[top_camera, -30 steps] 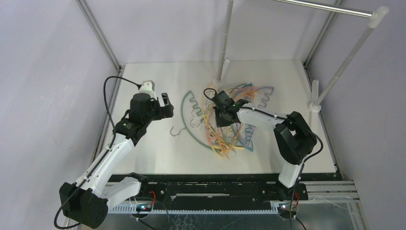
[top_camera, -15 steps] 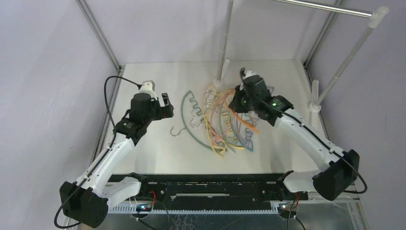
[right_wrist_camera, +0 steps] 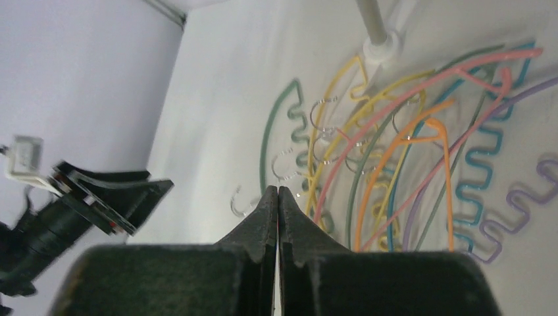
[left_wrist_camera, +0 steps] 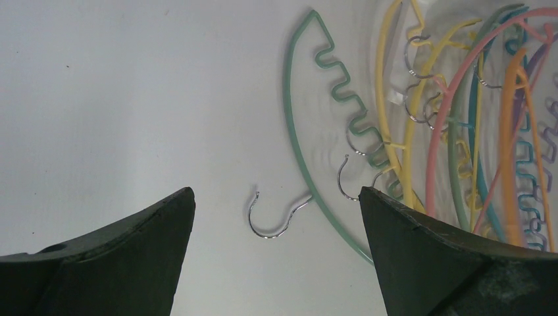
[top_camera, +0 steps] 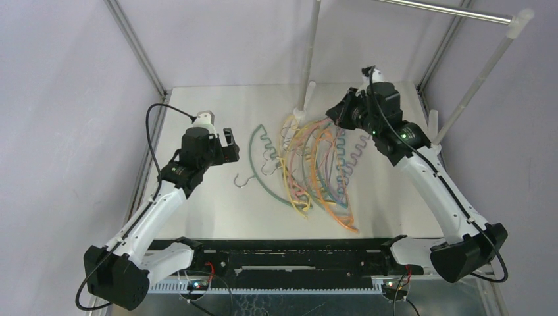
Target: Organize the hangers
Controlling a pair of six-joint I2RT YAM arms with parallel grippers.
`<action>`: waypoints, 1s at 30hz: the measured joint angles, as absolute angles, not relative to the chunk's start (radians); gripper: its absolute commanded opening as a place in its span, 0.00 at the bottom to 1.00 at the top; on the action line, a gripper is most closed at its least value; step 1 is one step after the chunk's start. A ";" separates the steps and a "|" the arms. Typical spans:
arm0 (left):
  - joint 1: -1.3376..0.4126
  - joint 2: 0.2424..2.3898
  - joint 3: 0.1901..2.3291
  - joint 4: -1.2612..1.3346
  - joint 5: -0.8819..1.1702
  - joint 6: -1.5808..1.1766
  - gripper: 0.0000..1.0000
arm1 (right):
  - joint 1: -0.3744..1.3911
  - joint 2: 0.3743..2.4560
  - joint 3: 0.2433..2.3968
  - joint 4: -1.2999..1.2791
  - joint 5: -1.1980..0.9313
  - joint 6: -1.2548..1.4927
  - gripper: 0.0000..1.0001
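- Change: the right gripper point(top_camera: 338, 113) is up out of the hangers point(top_camera: 309, 164), where it was buried a second ago. It now hangs high, to the right of the white rack pole point(top_camera: 306, 72).
- The orange hanger point(top_camera: 329, 194), which was dragged along half a second ago, now lies stretched from near the pole's foot toward the near edge of the table point(top_camera: 210, 105). It rests on top of the other hangers.
- The pile fans out wider than before. All the hangers are on the table just in front of the pole, and none are on the metal rail point(top_camera: 447, 10).
- Judgement: the tangle is loosened but no hanger is delivered, so the sorting has barely begun.
- Right tool: the fingers are pressed together with only a hairline gap. The wrist view shows nothing between them.
- Left gripper point(left_wrist_camera: 276, 197): unmoved, left of the pole, with its jaws spread wide and empty. It hovers over the green hanger point(left_wrist_camera: 294, 131) and its metal hook point(left_wrist_camera: 273, 222) and touches nothing.
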State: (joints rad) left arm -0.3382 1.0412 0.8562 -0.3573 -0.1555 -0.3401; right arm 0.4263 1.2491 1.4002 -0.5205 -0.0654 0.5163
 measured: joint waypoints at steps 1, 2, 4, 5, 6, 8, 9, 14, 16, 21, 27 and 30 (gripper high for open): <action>-0.338 1.041 0.856 -0.357 -0.155 -0.340 0.99 | 0.432 1.254 1.391 -0.527 -0.071 0.510 0.18; -0.338 1.041 0.856 -0.357 -0.156 -0.340 1.00 | 0.440 1.261 1.380 -0.534 -0.076 0.501 0.28; -0.338 1.042 0.856 -0.357 -0.155 -0.340 0.99 | 0.471 1.283 1.353 -0.569 -0.080 0.474 0.41; -0.338 1.042 0.856 -0.357 -0.155 -0.340 1.00 | 0.493 1.297 1.338 -0.594 -0.078 0.461 0.49; -0.338 1.042 0.856 -0.357 -0.156 -0.340 1.00 | 0.521 1.314 1.320 -0.624 -0.072 0.446 0.58; -0.338 1.044 0.856 -0.357 -0.156 -0.340 1.00 | 0.582 1.337 1.273 -0.675 -0.052 0.417 0.64; -0.338 1.046 0.856 -0.356 -0.156 -0.340 1.00 | 0.612 1.340 1.242 -0.697 -0.046 0.405 0.65; -0.338 1.060 0.856 -0.356 -0.156 -0.340 0.99 | 0.700 1.337 1.085 -0.784 -0.045 0.375 0.64; -0.338 1.061 0.856 -0.355 -0.156 -0.340 0.99 | 0.699 1.337 1.029 -0.797 -0.043 0.370 0.63; -0.338 1.061 0.849 -0.346 -0.156 -0.341 1.00 | 0.694 1.353 0.945 -0.812 -0.022 0.363 0.57; -0.338 1.060 0.810 -0.345 -0.157 -0.341 0.99 | 0.694 1.437 0.923 -0.757 0.004 0.357 0.51; -0.338 1.054 0.793 -0.346 -0.162 -0.341 1.00 | 0.694 1.462 0.917 -0.738 0.016 0.353 0.48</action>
